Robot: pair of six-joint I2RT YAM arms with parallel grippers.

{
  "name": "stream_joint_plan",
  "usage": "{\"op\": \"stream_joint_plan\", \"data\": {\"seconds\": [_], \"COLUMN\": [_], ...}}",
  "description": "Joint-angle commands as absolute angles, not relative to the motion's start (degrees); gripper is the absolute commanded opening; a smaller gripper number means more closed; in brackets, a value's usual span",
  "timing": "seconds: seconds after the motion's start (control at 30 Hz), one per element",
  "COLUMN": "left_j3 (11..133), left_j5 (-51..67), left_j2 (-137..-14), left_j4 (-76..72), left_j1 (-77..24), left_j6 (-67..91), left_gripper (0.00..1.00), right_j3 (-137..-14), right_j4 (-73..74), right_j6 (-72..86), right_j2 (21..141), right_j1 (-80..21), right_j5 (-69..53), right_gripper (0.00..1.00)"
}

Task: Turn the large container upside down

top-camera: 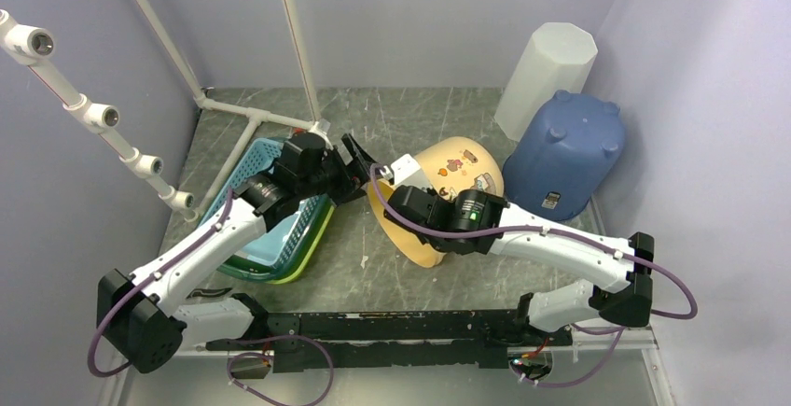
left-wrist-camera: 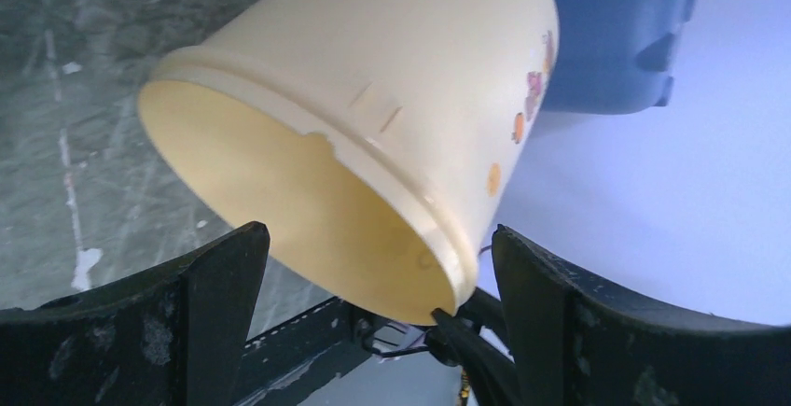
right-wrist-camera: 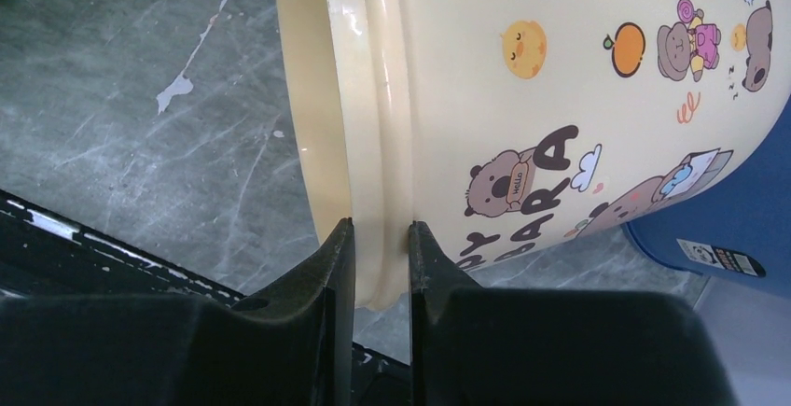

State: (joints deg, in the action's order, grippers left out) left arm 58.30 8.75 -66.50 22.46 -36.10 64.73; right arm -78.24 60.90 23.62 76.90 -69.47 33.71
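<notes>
Grey marbled table, lilac walls around it. The cream plastic bucket with cartoon bear stickers is the large container. It's tilted roughly onto its side, mouth facing the left gripper, base pointing away from it.

The right gripper is clamped on the bucket's rim bead, one finger inside the mouth and one outside. That pinch is the only hold. The left gripper's jaws are spread wide and hold nothing. The rim's low edge is just ahead of them, with no contact that I can see. Can't tell if the bucket's low side rests on the table or hangs free.

Risks, my read:
- It's a single narrow pinch on a smooth rounded rim, with the whole body hanging off to one side of the fingers. If the wrist rolls, the bucket may pivot in the grip or slide out, then drop and roll.
- A dark blue plastic bucket, already bottom-up, sits just past the cream base on the far side from the right gripper. Swinging the base over likely clips it and shoves it into the tall white faceted bin further out.
- The left fingers sit in the rim's likely sweep, so they could collide or snag.
- The thin wall may flex under the pinch and loosen the hold mid-turn.
</notes>
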Motion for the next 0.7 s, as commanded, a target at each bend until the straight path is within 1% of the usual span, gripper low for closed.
{"op": "stream_joint_plan", "data": {"seconds": [0.0,0.3,0.4,0.53,0.67], "left_j3": [59.3,59.6,57.9,58.0,59.6], "left_j5": [12.6,15.5,15.1,13.4,12.5], "left_j2": [-68.3,-73.8,-74.1,-74.4,-75.2], "left_j4": [14.6,12.4,10.8,12.5,15.9], "left_j1": [-36.1,-36.1,-36.1,-36.1,-36.1], "left_j6": [68.1,68.7,69.8,68.6,66.3], "left_gripper": [0.94,0.93,0.87,0.74,0.66], "right_j3": [-76.1,-76.6,-76.6,-76.1,-75.9], "right_j4": [57.5,56.7,56.2,54.9,52.3], "right_j6": [25.8,25.5,25.4,25.2,25.4], "right_j2": [77.1,78.0,78.1,77.7,76.4], "right_j1": [-70.6,-72.0,-72.1,-72.2,-72.2], "right_j5": [30.1,31.0,30.9,30.2,29.5], "right_gripper": [0.0,0.0,0.0,0.0,0.04]}}
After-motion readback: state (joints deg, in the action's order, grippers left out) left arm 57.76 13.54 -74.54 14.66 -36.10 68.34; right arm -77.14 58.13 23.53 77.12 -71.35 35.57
